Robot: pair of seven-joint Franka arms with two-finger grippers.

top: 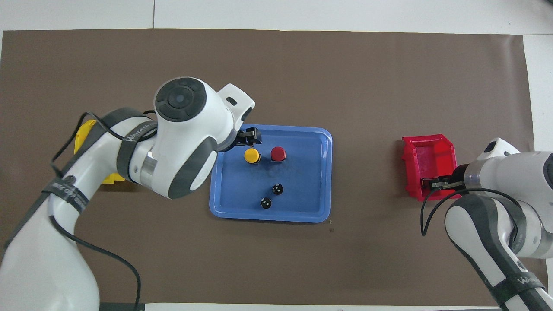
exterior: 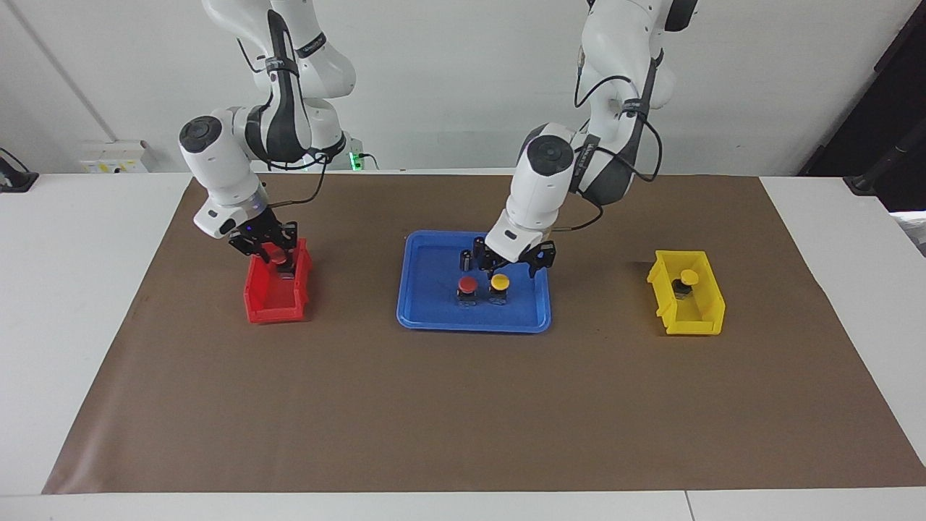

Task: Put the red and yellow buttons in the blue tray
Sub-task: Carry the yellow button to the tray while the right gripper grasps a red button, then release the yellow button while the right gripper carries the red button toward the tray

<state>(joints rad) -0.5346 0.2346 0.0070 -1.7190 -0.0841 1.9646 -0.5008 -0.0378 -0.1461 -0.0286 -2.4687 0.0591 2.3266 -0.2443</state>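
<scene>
The blue tray (exterior: pixel 434 318) (top: pixel 302 214) holds a red button (exterior: pixel 467 285) (top: pixel 278 153) and a yellow button (exterior: pixel 499 281) (top: pixel 252 155) standing side by side. My left gripper (exterior: pixel 512 263) (top: pixel 249 137) hangs open just over the yellow button, holding nothing. Another red button (exterior: pixel 279 256) sits in the red bin (exterior: pixel 278 300) (top: pixel 432 153), with my right gripper (exterior: pixel 269 252) (top: pixel 432 184) closing on it; the overhead view hides this button. A second yellow button (exterior: pixel 689 277) rests in the yellow bin (exterior: pixel 687 318).
Two small dark cylinders (exterior: pixel 466 257) (top: pixel 278 188) stand in the tray, nearer the robots than the buttons. A brown mat (exterior: pixel 463 405) covers the table. In the overhead view my left arm hides most of the yellow bin (top: pixel 84 134).
</scene>
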